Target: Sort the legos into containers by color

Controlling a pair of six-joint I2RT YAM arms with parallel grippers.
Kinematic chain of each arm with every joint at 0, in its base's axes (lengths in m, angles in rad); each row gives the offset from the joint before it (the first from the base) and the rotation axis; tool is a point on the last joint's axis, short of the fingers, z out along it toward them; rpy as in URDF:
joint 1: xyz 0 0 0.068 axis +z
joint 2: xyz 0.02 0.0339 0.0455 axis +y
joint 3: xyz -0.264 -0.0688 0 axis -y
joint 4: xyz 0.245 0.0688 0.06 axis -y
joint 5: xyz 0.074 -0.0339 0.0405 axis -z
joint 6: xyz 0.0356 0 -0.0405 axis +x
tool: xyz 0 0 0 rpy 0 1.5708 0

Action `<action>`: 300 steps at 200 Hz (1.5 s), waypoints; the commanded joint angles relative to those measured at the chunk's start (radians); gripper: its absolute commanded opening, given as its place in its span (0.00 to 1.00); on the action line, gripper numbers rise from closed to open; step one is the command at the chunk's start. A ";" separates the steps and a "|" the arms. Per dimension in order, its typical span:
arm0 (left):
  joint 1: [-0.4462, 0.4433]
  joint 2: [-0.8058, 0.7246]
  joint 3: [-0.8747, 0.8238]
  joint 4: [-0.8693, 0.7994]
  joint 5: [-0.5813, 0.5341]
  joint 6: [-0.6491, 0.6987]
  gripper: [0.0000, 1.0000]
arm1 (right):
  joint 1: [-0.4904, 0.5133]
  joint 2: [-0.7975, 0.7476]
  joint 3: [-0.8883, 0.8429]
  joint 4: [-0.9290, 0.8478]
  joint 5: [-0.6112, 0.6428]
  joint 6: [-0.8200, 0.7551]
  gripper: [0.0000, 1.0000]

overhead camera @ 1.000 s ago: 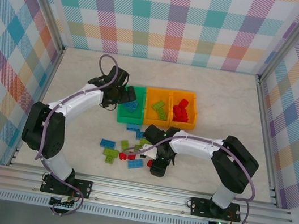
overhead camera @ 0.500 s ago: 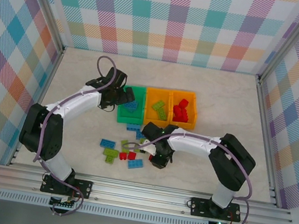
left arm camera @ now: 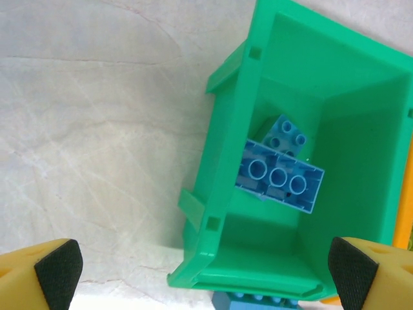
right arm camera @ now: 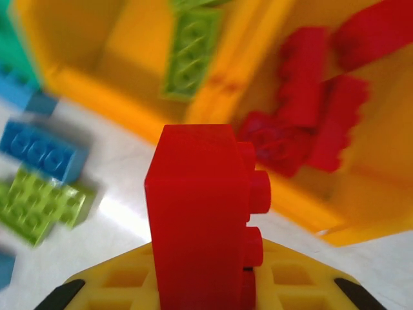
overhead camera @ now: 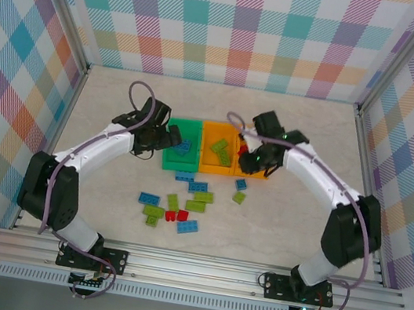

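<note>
Held upright in my shut right gripper is a red lego, just in front of the right orange container, which holds several red legos. The middle orange container holds lime green legos. Inside the green container lie blue legos. My left gripper hangs open above that bin's near left corner; from above, this gripper sits at the bin's left side. Loose blue, green and red legos lie on the table.
The loose bricks spread in front of the bins, from a blue one at the left to a blue and a green one at the right. Checked walls enclose the marble table on three sides.
My right gripper shut on a red lego at the loose pile and swung up and right to the right orange bin. The left gripper drifted slightly left, still open.
</note>
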 commanded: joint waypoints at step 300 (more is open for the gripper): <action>-0.243 -0.199 -0.389 -0.177 0.004 0.033 0.97 | -0.107 0.204 0.249 -0.136 -0.073 0.326 0.78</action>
